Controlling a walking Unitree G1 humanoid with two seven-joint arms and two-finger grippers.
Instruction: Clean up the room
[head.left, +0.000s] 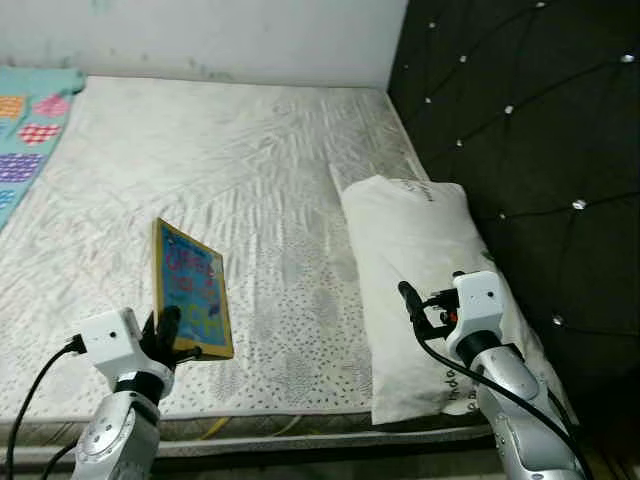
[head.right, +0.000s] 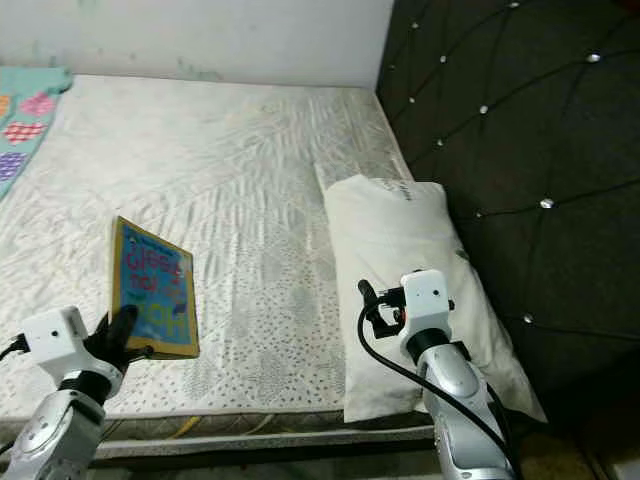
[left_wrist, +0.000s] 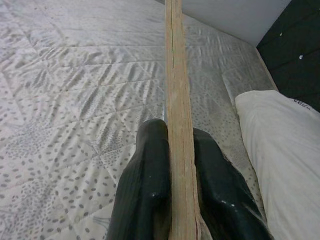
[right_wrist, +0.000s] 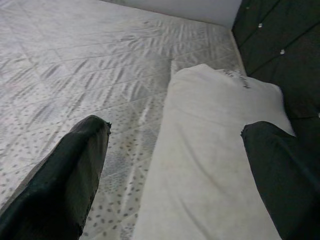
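- A colourful book (head.left: 191, 290) is being held upright above the mattress (head.left: 250, 180), pinched at its lower edge by the left gripper (left_wrist: 175, 175).
- The right gripper (right_wrist: 175, 165) is being held spread open, apparently just above the white pillow (head.left: 420, 260).

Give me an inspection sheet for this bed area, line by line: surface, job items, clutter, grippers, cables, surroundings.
Surface: bare quilted mattress, pale with a grey speckled pattern.
Job's things: colourful book, held upright on edge above the mattress near its front edge; white pillow lying along the mattress edge beside the headboard.
Clutter: patchwork blanket at the far left of the bed.
Grippers: left gripper shut on the book, a finger on each cover; right gripper open, over the front part of the pillow, holding nothing.
Cables: black cables run along both forearms; a yellowish cord shows under the mattress front edge.
Surroundings: dark tufted headboard on the right; white wall behind.
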